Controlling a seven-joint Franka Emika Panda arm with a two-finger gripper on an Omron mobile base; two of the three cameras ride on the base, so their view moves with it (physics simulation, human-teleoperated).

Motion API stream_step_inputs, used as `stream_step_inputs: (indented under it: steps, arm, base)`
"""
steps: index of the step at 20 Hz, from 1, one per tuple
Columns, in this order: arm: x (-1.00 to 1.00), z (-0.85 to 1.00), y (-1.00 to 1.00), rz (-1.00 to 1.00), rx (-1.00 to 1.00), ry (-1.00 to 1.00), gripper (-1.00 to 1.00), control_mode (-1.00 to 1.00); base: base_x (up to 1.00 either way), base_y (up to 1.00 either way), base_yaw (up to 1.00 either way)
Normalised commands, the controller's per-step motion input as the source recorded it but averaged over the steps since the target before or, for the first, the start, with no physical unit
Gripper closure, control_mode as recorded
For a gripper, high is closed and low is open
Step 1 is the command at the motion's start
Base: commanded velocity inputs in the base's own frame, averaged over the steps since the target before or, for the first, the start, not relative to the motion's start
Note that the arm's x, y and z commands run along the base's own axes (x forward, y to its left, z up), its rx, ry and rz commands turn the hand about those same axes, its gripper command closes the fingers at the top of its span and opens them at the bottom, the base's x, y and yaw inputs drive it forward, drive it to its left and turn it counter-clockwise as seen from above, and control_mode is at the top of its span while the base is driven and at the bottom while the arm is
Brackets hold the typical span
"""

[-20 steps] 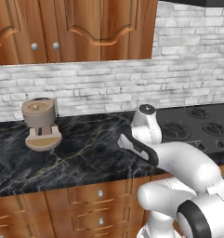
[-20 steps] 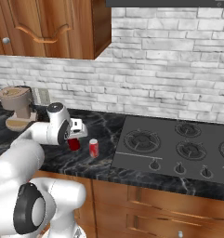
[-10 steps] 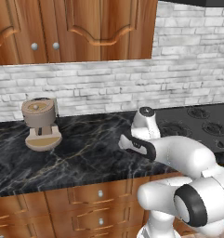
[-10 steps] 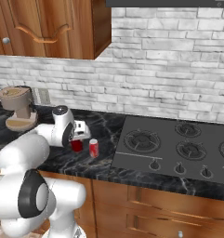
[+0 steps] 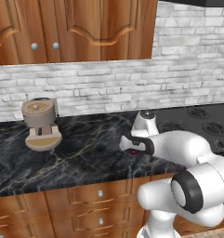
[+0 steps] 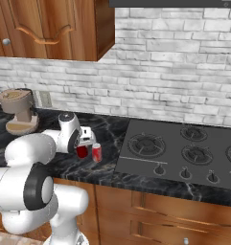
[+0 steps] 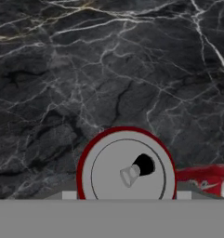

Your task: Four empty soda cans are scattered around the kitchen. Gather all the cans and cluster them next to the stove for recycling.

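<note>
My gripper [image 6: 82, 149] is shut on a red soda can [image 6: 82, 152], held upright low over the black marble counter [image 6: 107, 131]. I cannot tell whether this can rests on the counter. A second soda can [image 6: 97, 153] stands on the counter just to its right, near the left edge of the stove [image 6: 184, 155]. The hand view looks straight down on the held can's silvery top [image 7: 127, 174], with the second can [image 7: 204, 179] at the right edge. In the left base view my gripper [image 5: 133, 149] hides most of the held can [image 5: 132, 152].
A beige coffee grinder [image 5: 40, 124] stands on the counter to the left, also in the right base view [image 6: 20, 111]. Wood cabinets [image 5: 71, 28] hang above, and a white brick wall [image 6: 174, 81] runs behind the counter. Drawers [image 5: 85, 200] lie below the counter's front edge.
The gripper has carried its can slightly toward the standing can and the stove, and a little lower. The arm's elbow has swung forward. The jaws have kept their grip.
</note>
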Motion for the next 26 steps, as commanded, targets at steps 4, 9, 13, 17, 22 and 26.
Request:
stream_step_inputs:
  steps: [4, 9, 13, 17, 22, 26]
  arm:
    - [0.14, -0.21, 0.0, 0.0, 0.0, 0.0, 1.0, -1.0]
    - [0.12, -0.19, 0.0, 0.0, 0.0, 0.0, 1.0, -1.0]
    - [0.09, -0.19, 0.0, 0.0, 0.0, 0.0, 1.0, -1.0]
    - [0.01, -0.23, 0.0, 0.0, 0.0, 0.0, 1.0, -1.0]
    - [0.0, -0.28, 0.01, 0.0, 0.0, 0.0, 1.0, -1.0]
    - [0.0, -0.18, 0.01, 0.0, 0.0, 0.0, -1.0, -1.0]
  base:
    - [0.0, 0.0, 0.0]
    - [0.0, 0.0, 0.0]
    - [0.0, 0.0, 0.0]
    - [0.0, 0.0, 0.0]
    - [0.0, 0.0, 0.0]
    - [0.0, 0.0, 0.0]
